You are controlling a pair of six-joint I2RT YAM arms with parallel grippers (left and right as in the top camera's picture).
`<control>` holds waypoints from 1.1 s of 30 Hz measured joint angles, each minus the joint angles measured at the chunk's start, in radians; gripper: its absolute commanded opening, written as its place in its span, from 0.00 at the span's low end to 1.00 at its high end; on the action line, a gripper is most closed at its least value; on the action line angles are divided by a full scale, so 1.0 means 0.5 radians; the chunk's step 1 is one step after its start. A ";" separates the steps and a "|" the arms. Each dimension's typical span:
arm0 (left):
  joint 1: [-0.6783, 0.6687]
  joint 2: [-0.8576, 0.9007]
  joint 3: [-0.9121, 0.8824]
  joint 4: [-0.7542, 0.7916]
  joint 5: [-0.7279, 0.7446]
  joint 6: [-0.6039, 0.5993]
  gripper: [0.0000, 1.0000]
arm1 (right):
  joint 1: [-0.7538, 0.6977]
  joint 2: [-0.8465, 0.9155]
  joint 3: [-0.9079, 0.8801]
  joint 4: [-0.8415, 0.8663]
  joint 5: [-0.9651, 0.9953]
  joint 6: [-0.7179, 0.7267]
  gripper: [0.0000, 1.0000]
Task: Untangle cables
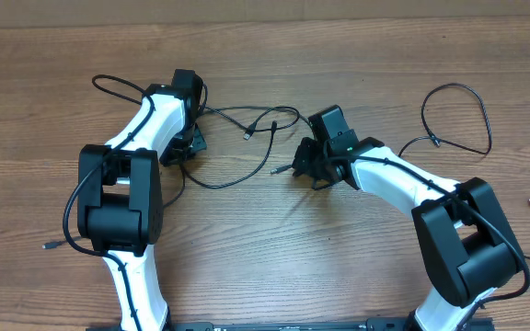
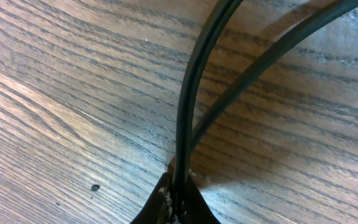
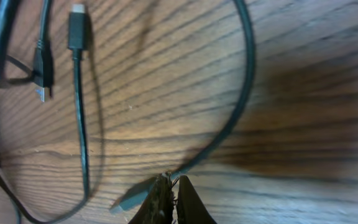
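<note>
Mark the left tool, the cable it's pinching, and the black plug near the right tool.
left tool (image 2: 178,202): left wrist view, between its closed fingertips.
cable (image 2: 187,99): left wrist view, mid-run above the fingertips.
black plug (image 3: 78,32): right wrist view, plug body.

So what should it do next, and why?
Probably a slow pull apart: the left gripper is shut on a black cord, the right gripper on a cable end beside its plug, and loose loops cross between them.

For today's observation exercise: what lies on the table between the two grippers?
Seen from overhead, loops of thin black cables with three plug tips lie between the left gripper and right gripper.
</note>
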 measured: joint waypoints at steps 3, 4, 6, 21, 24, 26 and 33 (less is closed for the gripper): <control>0.000 -0.001 0.000 0.000 0.000 0.000 0.04 | 0.029 0.000 -0.020 0.048 0.000 0.036 0.05; 0.000 0.000 0.000 0.000 0.000 0.002 0.04 | 0.042 0.000 -0.020 0.051 0.000 0.047 0.05; 0.000 -0.001 0.000 0.001 0.014 0.029 0.04 | 0.060 0.000 -0.020 0.051 0.000 0.051 0.05; 0.083 0.121 -0.073 0.069 1.855 0.720 0.04 | 0.073 0.000 -0.020 0.053 0.000 0.060 0.08; 0.083 0.140 -0.081 0.053 2.133 0.797 0.04 | 0.073 0.000 -0.020 0.053 0.000 0.060 0.06; 0.079 0.140 -0.081 0.042 2.170 0.821 0.04 | 0.073 0.000 -0.020 0.048 0.001 0.062 0.04; 0.015 0.140 -0.081 0.008 2.075 0.826 0.04 | 0.058 0.000 -0.020 0.041 -0.008 0.066 0.14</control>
